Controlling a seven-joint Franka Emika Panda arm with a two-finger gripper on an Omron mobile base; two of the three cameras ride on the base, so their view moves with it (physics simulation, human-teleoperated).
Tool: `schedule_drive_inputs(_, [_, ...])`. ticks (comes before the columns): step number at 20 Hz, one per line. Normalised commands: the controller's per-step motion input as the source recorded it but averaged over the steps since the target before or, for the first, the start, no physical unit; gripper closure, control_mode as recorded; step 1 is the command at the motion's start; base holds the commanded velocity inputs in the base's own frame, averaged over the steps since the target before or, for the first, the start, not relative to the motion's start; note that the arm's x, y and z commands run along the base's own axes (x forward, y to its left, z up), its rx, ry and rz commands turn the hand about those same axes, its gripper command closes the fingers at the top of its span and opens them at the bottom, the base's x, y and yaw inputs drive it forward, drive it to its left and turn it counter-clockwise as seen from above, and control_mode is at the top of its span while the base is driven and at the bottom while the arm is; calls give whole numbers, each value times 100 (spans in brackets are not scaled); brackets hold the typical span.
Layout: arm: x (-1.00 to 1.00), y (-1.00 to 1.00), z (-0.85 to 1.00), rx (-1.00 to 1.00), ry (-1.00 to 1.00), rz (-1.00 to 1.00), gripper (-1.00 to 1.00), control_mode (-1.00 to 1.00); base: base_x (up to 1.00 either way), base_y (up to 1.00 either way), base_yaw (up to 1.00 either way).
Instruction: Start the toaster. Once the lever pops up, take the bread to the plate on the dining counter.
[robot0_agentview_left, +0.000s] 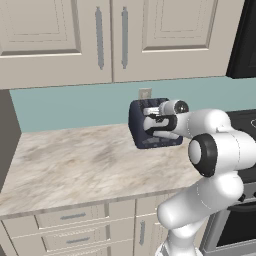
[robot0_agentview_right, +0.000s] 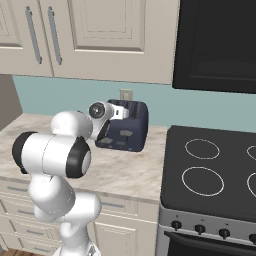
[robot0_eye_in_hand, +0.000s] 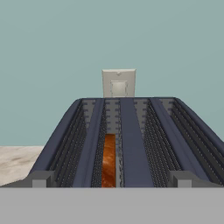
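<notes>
Marbled worktop (robot0_agentview_left: 75, 160) runs under pale wall cabinets (robot0_agentview_left: 60, 35), teal backsplash behind, black stove (robot0_agentview_right: 210, 175) at its right end. Toaster (robot0_agentview_right: 131, 127) sits at the worktop's back edge near the stove, below a wall outlet (robot0_eye_in_hand: 118, 83). Bread (robot0_eye_in_hand: 109, 161) stands on edge down in one toaster slot. Gripper (robot0_agentview_left: 156, 119) hovers at the toaster's top, jaws spread wide, nothing grasped.

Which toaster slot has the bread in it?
In the hand view, the second slot from the left of the toaster holds the brown bread; the other slots show only bare wire guides.
</notes>
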Motion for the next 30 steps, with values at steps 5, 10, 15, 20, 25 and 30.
schedule_drive_inputs(5, [0, 0, 0, 0, 0, 0, -100, -100, 0, 0, 0])
schedule_drive_inputs(10, [0, 0, 0, 0, 0, 0, -100, -100, 0, 0, 0])
schedule_drive_inputs(15, [0, 0, 0, 0, 0, 0, -100, -100, 0, 0, 0])
schedule_drive_inputs(20, [0, 0, 0, 0, 0, 0, -100, -100, 0, 0, 0])
schedule_drive_inputs(25, [0, 0, 0, 0, 0, 0, -100, -100, 0, 0, 0])
schedule_drive_inputs(30, [0, 0, 0, 0, 0, 0, -100, -100, 0, 0, 0])
